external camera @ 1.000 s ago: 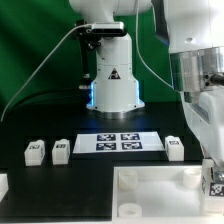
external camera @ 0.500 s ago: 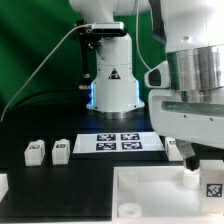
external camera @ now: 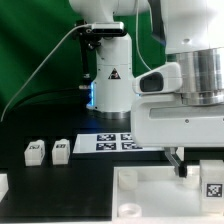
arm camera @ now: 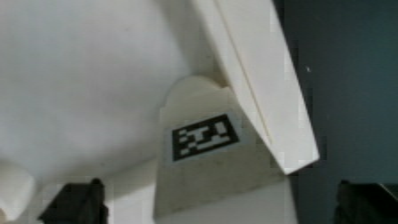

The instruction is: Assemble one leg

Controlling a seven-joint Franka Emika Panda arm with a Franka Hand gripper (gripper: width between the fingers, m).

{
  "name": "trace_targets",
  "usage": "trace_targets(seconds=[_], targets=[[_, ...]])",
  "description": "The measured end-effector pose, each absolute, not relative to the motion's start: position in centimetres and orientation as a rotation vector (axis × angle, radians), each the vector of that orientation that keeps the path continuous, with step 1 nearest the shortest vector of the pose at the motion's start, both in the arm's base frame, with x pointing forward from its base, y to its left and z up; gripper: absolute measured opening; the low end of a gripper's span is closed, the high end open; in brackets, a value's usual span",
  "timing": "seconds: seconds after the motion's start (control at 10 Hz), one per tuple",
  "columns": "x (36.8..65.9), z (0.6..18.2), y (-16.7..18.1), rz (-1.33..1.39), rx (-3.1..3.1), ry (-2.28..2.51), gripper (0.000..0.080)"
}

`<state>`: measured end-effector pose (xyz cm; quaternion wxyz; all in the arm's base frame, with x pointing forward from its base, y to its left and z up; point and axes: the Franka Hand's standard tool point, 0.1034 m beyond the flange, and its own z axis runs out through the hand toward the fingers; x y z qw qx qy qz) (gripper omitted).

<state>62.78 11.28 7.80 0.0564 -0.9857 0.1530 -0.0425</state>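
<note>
I see the arm has swung low over the tabletop piece (external camera: 150, 190), hiding one leg (external camera: 213, 187) partly; jaws spread, gripping nothing, grasp not yet made.

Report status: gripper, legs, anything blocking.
Gripper open, empty, over tagged white piece. Two legs untouched at exterior view's left, beside marker board. Arm body hides the right side.

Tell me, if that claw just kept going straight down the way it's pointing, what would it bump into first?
Probably the leg, the small white tagged block: the wrist view shows it straight ahead, between the open gripper's dark fingertips. It lies by the white tray piece. Depth is hard to judge.
</note>
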Motion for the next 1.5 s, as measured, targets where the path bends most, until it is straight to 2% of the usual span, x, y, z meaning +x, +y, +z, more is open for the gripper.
trace_targets(seconds=[0.1, 0.2, 0.3, 0.4, 0.5, 0.6, 0.9, 1.2, 1.5], targets=[[63.13, 7.98, 11.13, -0.138, -3.015, 0.272, 0.0648], [63.13, 7.96, 11.11, -0.134, -2.997, 0.398, 0.0648], [63.14, 7.95, 11.07, -0.135, -2.999, 0.389, 0.0538], [63.14, 7.95, 11.06, -0.134, -2.997, 0.401, 0.0391], [63.09, 7.92, 11.10, -0.119, -2.953, 0.613, 0.0391], [63.10, 7.91, 10.95, -0.111, -2.918, 0.754, 0.0295], [63.19, 7.96, 10.39, 0.012, -2.667, 1.435, 0.0295], [62.89, 7.67, 10.62, 0.137, -2.127, 2.166, 0.0295], [62.76, 7.68, 10.78, 0.148, -1.912, 2.363, 0.0295]])
